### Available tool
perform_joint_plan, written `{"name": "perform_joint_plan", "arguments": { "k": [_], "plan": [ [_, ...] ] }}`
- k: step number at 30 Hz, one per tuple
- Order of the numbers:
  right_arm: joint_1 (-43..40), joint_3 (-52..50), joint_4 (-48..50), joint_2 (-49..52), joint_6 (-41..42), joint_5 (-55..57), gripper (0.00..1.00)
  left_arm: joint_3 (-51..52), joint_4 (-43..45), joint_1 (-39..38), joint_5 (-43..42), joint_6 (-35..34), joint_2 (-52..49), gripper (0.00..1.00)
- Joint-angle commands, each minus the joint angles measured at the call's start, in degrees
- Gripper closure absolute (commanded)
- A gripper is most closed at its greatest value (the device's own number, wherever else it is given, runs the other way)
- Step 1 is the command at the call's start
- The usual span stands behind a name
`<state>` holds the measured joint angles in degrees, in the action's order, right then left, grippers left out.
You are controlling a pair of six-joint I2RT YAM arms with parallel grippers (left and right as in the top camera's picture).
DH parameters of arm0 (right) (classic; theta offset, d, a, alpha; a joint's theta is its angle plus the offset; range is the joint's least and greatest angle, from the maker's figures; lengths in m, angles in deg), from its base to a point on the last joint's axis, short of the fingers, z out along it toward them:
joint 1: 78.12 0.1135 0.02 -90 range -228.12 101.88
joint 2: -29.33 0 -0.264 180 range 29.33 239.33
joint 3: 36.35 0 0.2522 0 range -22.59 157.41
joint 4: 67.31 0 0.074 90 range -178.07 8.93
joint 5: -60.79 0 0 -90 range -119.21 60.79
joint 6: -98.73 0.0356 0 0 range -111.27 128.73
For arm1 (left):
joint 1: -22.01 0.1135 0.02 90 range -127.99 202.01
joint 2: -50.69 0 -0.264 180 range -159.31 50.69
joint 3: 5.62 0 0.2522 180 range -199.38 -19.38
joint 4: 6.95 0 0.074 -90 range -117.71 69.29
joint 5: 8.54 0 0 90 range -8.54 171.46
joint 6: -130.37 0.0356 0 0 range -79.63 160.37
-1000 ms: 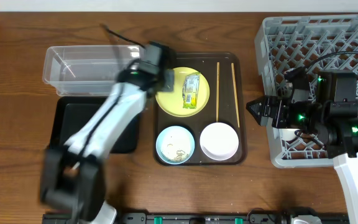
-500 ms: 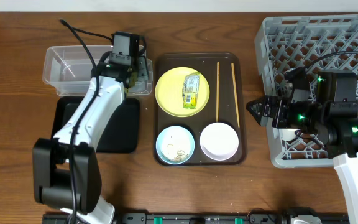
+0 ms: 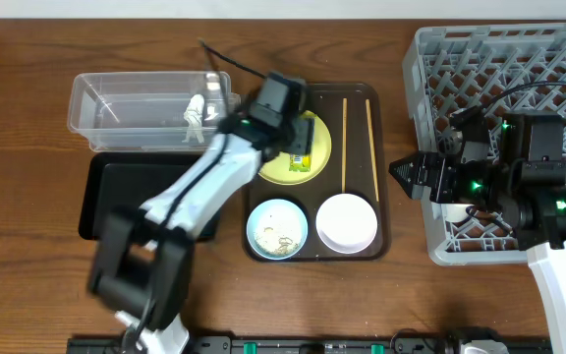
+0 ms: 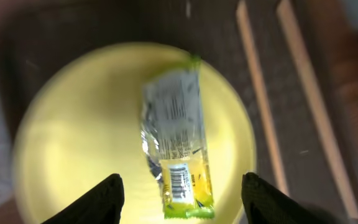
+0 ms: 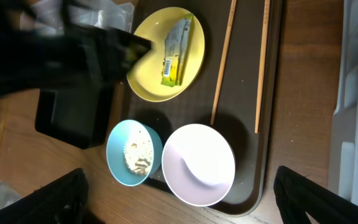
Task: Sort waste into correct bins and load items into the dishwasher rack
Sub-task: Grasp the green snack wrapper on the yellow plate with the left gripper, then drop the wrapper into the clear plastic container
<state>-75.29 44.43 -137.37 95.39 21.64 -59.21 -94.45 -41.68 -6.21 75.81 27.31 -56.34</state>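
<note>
Two chopsticks are laid side by side in the right part of the brown serving tray, beside the yellow plate. A green-yellow wrapper is seen lying flat on the plate. The left end effector is held above it, its fingers spread to either side of the wrapper's lower end, with nothing pinched.

A white paper scrap is seen inside the clear tub at the upper left of the overhead frame, and the black tray is set just below the tub.

Rice scraps are held in the blue bowl, with the white bowl beside it.

The right end effector is held over the bench at the left edge of the grey rack, its fingers spread wide and empty.
</note>
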Motion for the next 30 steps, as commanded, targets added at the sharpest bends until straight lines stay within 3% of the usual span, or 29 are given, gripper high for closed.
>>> {"name": "perform_joint_plan", "arguments": {
  "k": [1, 5, 8, 10, 12, 21, 27, 28, 30],
  "plan": [
    [0.57, 0.81, -0.26, -0.07, -0.74, -0.26, 0.07, 0.92, 0.63, -1.18, -0.15, 0.57, -4.9, 0.39],
    [0.57, 0.81, -0.22, -0.07, -0.74, -0.26, 0.07, 0.92, 2.6, -1.75, -0.15, 0.55, -8.68, 0.45],
    [0.57, 0.81, -0.26, -0.07, -0.74, -0.26, 0.07, 0.61, 2.91, -1.68, -0.17, 0.28, -8.2, 0.65],
    [0.57, 0.81, -0.24, -0.07, -0.74, -0.26, 0.07, -0.07, 2.36, -1.68, -0.15, 0.31, -6.93, 0.87],
    [0.57, 0.81, -0.24, -0.07, -0.74, -0.26, 0.07, -0.83, 1.16, -1.51, -0.13, 0.31, -4.79, 0.94],
    [0.57, 0.81, -0.24, -0.07, -0.74, -0.28, 0.07, -2.62, -5.44, 5.95, 7.76, -0.07, 11.1, 0.94],
    [0.57, 0.81, -0.24, -0.07, -0.72, -0.31, 0.07, -1.86, -7.21, 13.53, 12.24, -0.07, 9.03, 0.94],
    [0.57, 0.81, -0.24, -0.07, -0.72, -0.31, 0.07, -1.86, -6.78, 14.56, 12.37, -0.07, 8.15, 0.91],
    [0.57, 0.81, -0.24, -0.07, -0.74, -0.28, 0.06, -1.86, -5.7, 16.37, 12.35, -0.09, 6.95, 0.71]
  ]
}}
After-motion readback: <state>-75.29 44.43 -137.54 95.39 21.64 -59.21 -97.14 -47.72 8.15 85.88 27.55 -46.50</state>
